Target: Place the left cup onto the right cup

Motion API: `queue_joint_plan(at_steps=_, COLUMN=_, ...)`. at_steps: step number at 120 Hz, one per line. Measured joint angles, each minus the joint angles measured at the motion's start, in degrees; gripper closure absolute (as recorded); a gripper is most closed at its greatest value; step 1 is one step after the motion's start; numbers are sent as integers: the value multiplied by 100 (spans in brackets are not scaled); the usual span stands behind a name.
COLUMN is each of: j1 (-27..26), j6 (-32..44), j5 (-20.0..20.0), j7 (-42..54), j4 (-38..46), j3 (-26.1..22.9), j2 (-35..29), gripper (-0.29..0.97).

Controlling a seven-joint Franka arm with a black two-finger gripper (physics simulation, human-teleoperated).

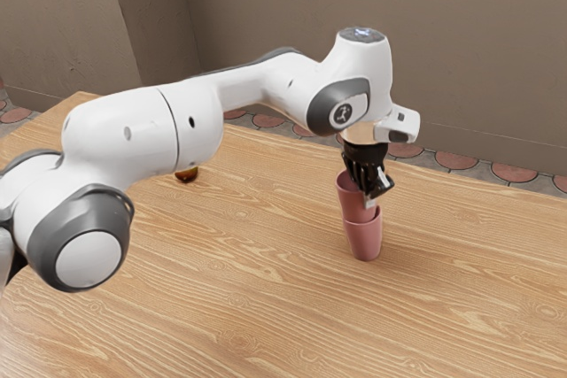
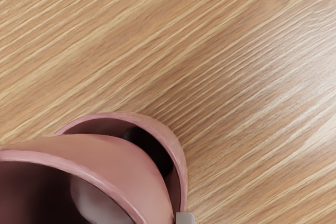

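Note:
Two pink cups stand nested on the wooden table (image 1: 221,298). The lower cup (image 1: 365,236) rests upright on the wood. The upper pink cup (image 1: 348,196) sits partly inside it, leaning toward the exterior view's left. My black gripper (image 1: 371,181) comes down from above and is shut on the upper cup's rim. In the wrist view the upper cup (image 2: 89,163) lies close under my hand, and the lower cup's rim (image 2: 177,156) curves around it.
A small brown object (image 1: 185,174) sits on the table behind my arm, mostly hidden by it. A tiled floor strip (image 1: 461,161) and a wall lie beyond the table's far edge.

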State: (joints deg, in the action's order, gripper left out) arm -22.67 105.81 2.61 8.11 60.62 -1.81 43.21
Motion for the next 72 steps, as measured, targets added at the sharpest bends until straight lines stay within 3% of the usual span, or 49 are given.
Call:
queue_joint_plan(at_steps=35, j1=-1, j6=10, j5=-58, j7=-96, j4=5, j3=5, j2=41, gripper=25)
queue_joint_plan(at_steps=52, j1=3, j6=0, j5=-55, j7=-121, j4=86, j3=5, j2=-190, gripper=13)
queue_joint_plan(at_steps=72, j1=109, j6=-9, j5=-89, j7=-130, j4=904, j3=5, j2=-1001, gripper=6)
